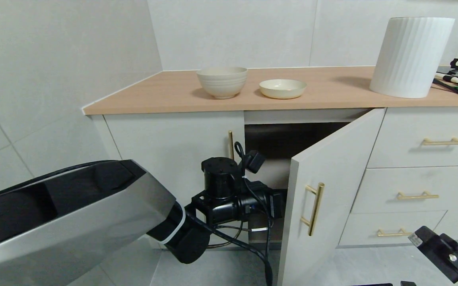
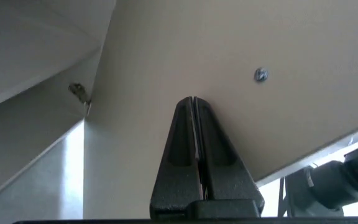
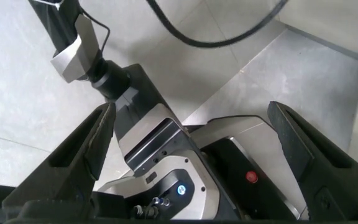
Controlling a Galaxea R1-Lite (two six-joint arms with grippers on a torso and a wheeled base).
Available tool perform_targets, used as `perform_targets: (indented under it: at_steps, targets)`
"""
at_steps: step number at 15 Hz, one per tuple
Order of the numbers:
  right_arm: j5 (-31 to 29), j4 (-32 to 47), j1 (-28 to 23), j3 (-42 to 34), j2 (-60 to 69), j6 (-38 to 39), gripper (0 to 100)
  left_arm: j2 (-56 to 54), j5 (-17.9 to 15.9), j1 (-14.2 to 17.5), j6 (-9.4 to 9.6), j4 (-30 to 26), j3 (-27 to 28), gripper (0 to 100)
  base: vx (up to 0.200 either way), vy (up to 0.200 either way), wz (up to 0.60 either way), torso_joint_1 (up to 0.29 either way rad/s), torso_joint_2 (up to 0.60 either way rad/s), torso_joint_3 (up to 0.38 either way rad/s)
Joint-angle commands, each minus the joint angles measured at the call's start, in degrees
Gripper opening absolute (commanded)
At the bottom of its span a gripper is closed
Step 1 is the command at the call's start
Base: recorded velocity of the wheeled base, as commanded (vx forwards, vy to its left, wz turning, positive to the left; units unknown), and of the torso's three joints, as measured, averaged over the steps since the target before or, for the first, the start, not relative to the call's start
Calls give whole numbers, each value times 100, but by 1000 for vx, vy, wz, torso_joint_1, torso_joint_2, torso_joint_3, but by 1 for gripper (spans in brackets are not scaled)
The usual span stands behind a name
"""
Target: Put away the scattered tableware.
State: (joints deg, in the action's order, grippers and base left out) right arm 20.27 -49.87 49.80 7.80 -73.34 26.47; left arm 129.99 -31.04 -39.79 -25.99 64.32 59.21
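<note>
Left gripper point(image 2: 193, 107), fingers together, rests against the half-open white cabinet door point(image 1: 334, 171); right gripper point(image 3: 194, 130) hangs spread. Door-opening seems underway; next likely needs grasping the ribbed cream bowl point(image 1: 222, 81).

Location type: kitchen. Indicators:

- A wood-tone table point(image 1: 165, 93) runs into a corner faced with large pale wall tiles point(image 1: 233, 31).
- Below it is white cabinetry: one cupboard door point(image 1: 332, 178) standing open and a stack of three drawers point(image 1: 424, 137), all fitted with brass bar handles point(image 1: 314, 208).
- On the table stand a ribbed cream bowl point(image 1: 222, 81), a shallow dish point(image 1: 282, 88) just beside it, a tall white fluted container point(image 1: 410, 55), and utensils point(image 1: 457, 77) at the right edge.
- The floor point(image 1: 372, 266) is grey tile.
</note>
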Motion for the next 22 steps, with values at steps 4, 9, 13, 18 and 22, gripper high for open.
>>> perform_targets:
  at_steps: [4,9,13,18,22]
  targets:
    - [73,-5,759,-226,478,-10,100,-1019,-438,-1382,-3,19,-709,0,0,0,0,0,0,0]
    - [82,4,882,-367,514,-590,100,-1388,-807,-442,-11,512,-1535,0,0,0,0,0,0,0]
    - [-647,-5,399,424,-260,-599,100,-2197,-192,384,-3,503,-2177,0,0,0,0,0,0,0]
    - [-885,215,-515,2261,-1095,-775,100,-3700,-122,1430,24,195,-3065,0,0,0,0,0,0,0]
    - [-1535,2166,-647,3852,-1218,-1355,100,-5010,-122,2168,68,-1317,-3117,0,0,0,0,0,0,0]
